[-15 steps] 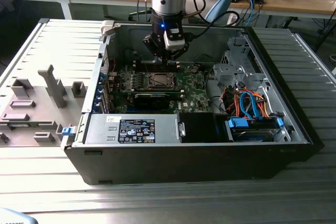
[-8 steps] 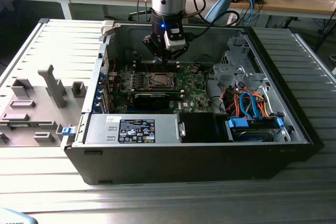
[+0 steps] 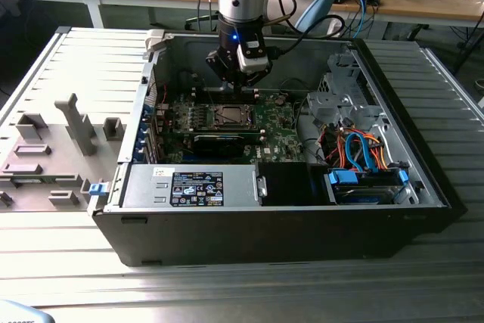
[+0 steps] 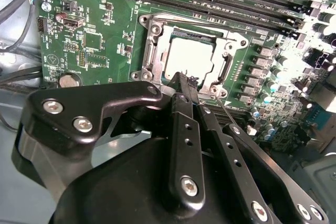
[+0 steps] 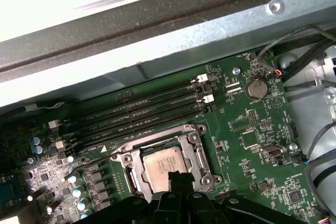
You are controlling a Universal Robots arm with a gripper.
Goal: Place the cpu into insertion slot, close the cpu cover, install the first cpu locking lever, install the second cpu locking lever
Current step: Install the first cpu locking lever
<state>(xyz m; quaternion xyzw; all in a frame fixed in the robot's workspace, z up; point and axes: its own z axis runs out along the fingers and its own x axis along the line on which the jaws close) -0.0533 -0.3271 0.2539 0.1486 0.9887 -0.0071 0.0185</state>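
— Near edge of the chip [image 5: 164, 167] covered by the claw [image 5: 178, 182] in the first wrist view; same in the second wrist view, chip [image 4: 191, 59] partly behind the black fingers [image 4: 184, 129].

— Socket [image 4: 157, 51] contacts under the chip hidden. Cover frame [image 5: 197, 142] cut off along one side by the claw body. Locking levers too thin to tell for certain.

— In the exterior view, chip [image 3: 229, 116] too small to judge seating. Green board [image 3: 276, 130] partly behind the case wall [image 3: 227, 225]. Worktop [image 3: 446, 5] at the back cut by the edge.
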